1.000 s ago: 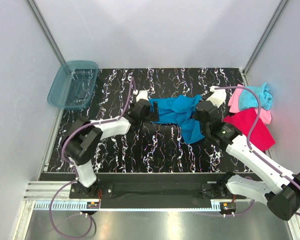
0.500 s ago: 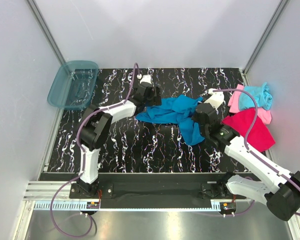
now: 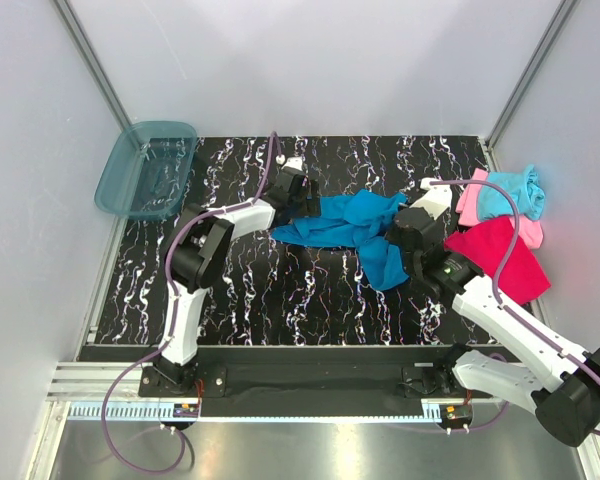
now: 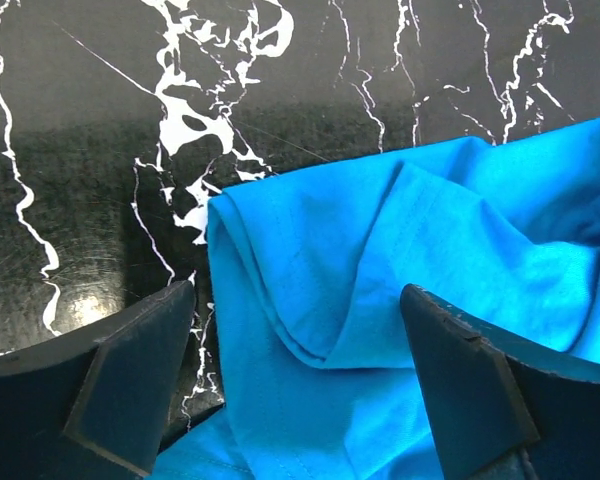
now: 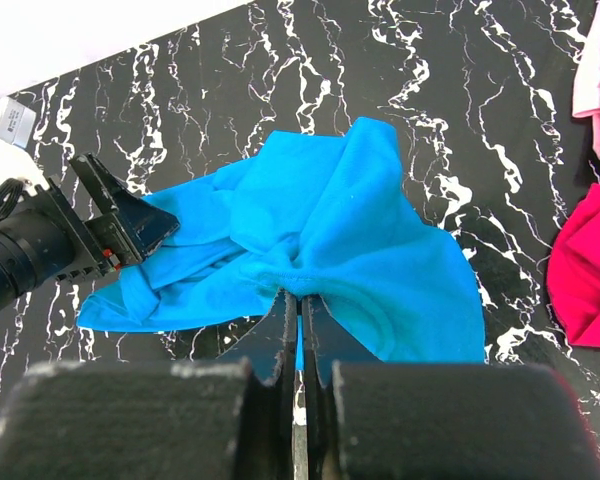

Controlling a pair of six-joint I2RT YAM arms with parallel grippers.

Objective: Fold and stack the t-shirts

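A blue t-shirt [image 3: 345, 222] is being pinched in the right claw [image 5: 300, 300]; its edge is being straddled by the wide-spread left claw [image 4: 295, 320]. Beneath both, a black white-veined worktop [image 3: 280, 290] is being enclosed by pale walls [image 3: 310, 70].

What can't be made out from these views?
Which part of the blue shirt the right tool pinches: bunched folds hide it, right wrist view.
How the pink shirt lies: mostly under the aqua shirt in the top view, cut by the edge in the right wrist view.
Whether the open left tool touches the table: left wrist view cannot show it.
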